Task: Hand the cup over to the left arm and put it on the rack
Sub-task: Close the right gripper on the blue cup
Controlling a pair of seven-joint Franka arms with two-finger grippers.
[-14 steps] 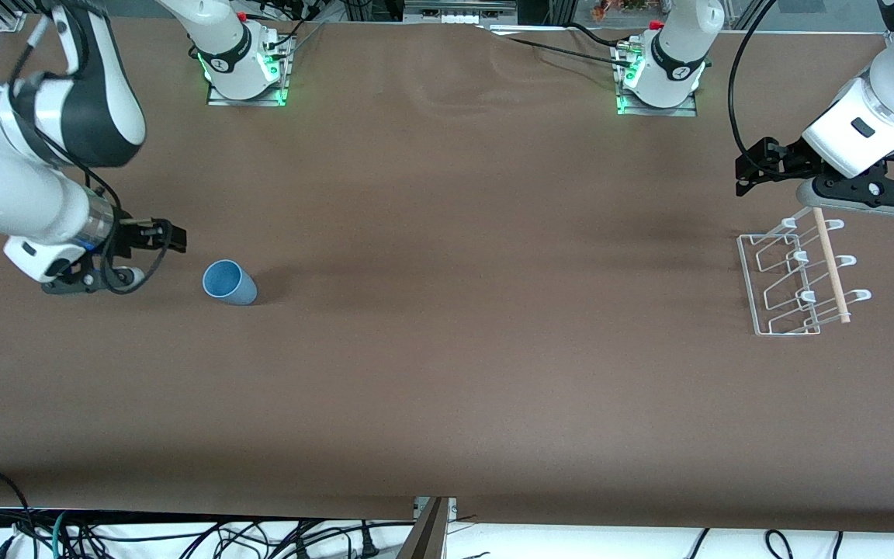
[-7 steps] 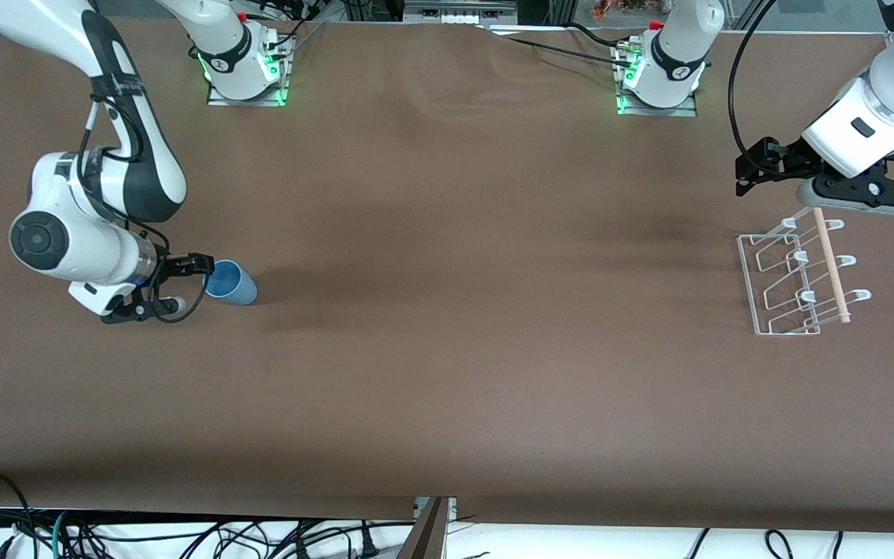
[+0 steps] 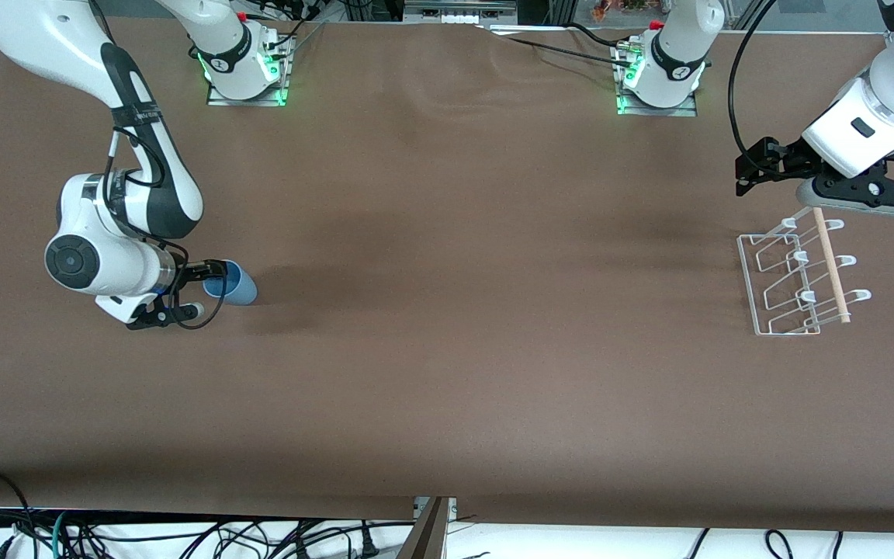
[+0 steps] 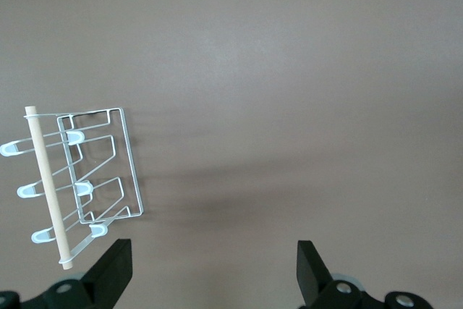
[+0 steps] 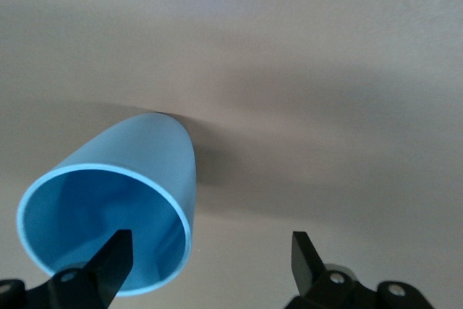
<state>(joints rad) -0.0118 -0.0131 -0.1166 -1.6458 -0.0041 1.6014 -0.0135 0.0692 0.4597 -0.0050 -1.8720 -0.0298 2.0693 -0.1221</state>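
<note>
The light-blue cup (image 3: 233,284) stands upright, mouth up, toward the right arm's end of the table. My right gripper (image 3: 214,272) is open at the cup's mouth. In the right wrist view one fingertip (image 5: 116,251) is over the cup's (image 5: 123,193) opening and the other is outside it, so my right gripper (image 5: 210,265) straddles the rim wall without closing on it. My left gripper (image 3: 743,177) hangs open and empty above the table beside the white wire rack (image 3: 784,283). The left wrist view shows my left gripper (image 4: 213,273) and the rack (image 4: 101,171).
A light wooden dowel (image 3: 831,268) lies across the rack's pegs. The two arm bases (image 3: 245,66) stand along the table edge farthest from the front camera. Cables hang below the table's near edge.
My right arm has swung toward the cup, bringing its open gripper from beside the cup to its rim. The cup, the rack and the left arm have not moved.
</note>
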